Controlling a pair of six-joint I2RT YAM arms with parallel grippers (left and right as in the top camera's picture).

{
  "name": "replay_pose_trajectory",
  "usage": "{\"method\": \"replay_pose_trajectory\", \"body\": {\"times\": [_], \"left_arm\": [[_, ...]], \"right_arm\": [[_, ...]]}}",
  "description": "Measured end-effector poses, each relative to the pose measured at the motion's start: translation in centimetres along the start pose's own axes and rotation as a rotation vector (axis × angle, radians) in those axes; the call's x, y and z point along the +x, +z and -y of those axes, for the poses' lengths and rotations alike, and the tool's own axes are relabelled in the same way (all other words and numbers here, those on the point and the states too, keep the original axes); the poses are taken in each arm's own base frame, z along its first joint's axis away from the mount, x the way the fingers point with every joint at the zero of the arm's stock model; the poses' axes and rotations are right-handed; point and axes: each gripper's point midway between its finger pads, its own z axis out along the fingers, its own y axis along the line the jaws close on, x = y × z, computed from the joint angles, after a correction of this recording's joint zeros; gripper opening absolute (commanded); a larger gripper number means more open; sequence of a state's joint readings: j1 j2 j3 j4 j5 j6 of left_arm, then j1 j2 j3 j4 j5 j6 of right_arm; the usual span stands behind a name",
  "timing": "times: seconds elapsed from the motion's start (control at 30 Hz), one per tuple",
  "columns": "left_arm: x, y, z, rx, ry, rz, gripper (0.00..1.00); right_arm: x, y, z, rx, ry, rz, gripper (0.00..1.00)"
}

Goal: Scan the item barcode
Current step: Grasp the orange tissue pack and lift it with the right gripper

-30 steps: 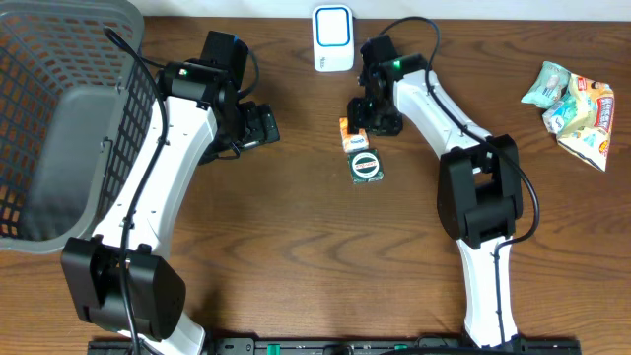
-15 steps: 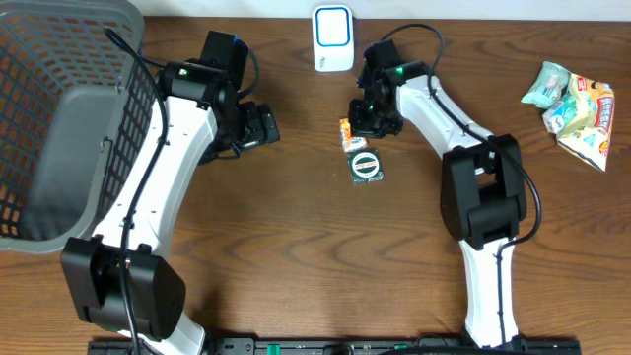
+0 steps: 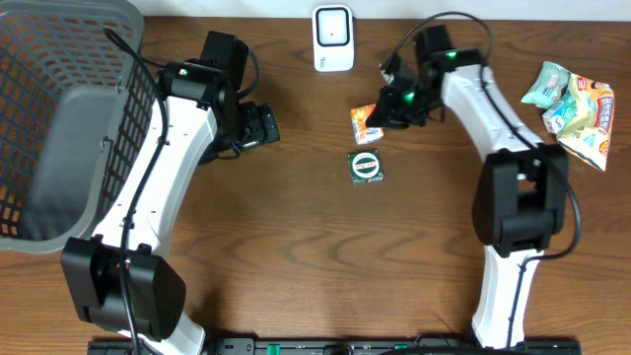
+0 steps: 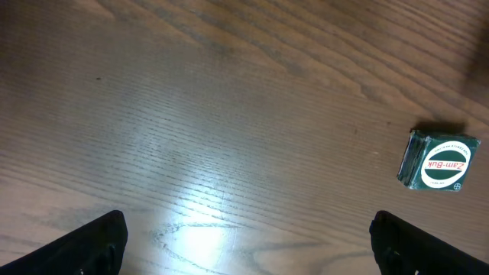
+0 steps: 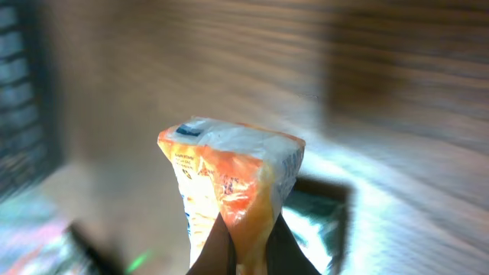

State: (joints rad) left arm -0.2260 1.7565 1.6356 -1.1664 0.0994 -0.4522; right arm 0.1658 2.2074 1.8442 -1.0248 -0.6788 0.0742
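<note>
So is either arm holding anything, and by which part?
The right gripper pinches the small orange packet by one narrow end, jaws shut on that edge. The left gripper is open and holds nothing.

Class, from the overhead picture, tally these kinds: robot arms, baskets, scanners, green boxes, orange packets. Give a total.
Arms: 2
Basket: 1
Scanner: 1
Green box: 1
Orange packet: 1
Total: 6

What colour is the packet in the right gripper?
Orange and white packet, with a small blue patch at the top; clearest in the right wrist view.
</note>
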Motion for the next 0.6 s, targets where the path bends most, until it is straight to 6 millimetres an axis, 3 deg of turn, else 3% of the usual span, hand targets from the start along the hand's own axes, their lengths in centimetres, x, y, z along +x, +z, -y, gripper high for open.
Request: {"method": "replay_pose_trajectory", "body": {"times": [0.23, 0.6], "left_arm": [[0.0, 0.0, 0.0, 0.000, 0.000, 0.000, 1.00], [0.0, 0.0, 0.0, 0.000, 0.000, 0.000, 1.00]], "right_arm": [[0.7, -3.0, -4.0, -0.351, -0.145, 0.015, 0.01], [0.0, -5.6, -5.7, -0.544, -0.192, 0.088, 0.01]]}}
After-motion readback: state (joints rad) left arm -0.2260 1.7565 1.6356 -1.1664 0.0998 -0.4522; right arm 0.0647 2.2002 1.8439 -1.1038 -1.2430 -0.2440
